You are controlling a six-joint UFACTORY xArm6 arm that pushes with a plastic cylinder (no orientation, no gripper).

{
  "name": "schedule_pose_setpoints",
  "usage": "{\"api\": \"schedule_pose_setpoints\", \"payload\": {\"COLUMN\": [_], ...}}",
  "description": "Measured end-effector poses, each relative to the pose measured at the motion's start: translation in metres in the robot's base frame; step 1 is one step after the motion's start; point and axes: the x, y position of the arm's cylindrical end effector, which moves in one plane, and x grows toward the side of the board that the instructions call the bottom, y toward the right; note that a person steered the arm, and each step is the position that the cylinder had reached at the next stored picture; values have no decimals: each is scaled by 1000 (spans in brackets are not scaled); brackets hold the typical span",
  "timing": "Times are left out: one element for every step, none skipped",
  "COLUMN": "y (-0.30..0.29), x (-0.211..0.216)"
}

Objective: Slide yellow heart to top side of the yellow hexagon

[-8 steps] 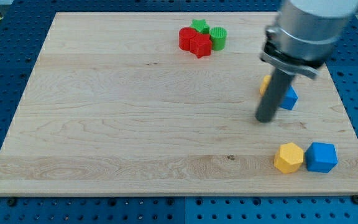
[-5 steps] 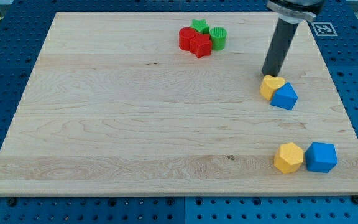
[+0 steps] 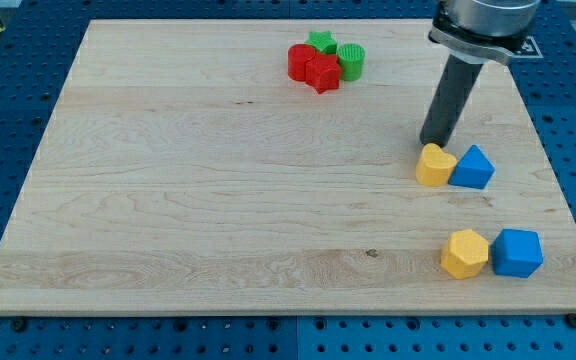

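The yellow heart (image 3: 434,165) lies at the view's right, touching a blue triangle-like block (image 3: 473,168) on its right. My tip (image 3: 429,144) rests just above the yellow heart, touching or nearly touching its upper edge. The yellow hexagon (image 3: 464,253) lies lower down, near the board's bottom right, with a blue block (image 3: 518,252) touching its right side. The heart is above the hexagon and a little to its left, with a gap of bare wood between them.
A cluster of two red blocks (image 3: 313,68), a green star (image 3: 320,41) and a green round block (image 3: 351,60) sits near the view's top centre. The wooden board (image 3: 188,190) lies on a blue perforated table.
My tip swung from the heart's lower left to its upper side and pushed towards the view's bottom. The yellow heart and blue triangle-like block have slid towards the view's bottom, the blue one also shifting right.
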Motion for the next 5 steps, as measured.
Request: {"api": "schedule_pose_setpoints", "payload": {"y": [-1, -1, -12, -30, -12], "x": [22, 48, 41, 43, 63]}}
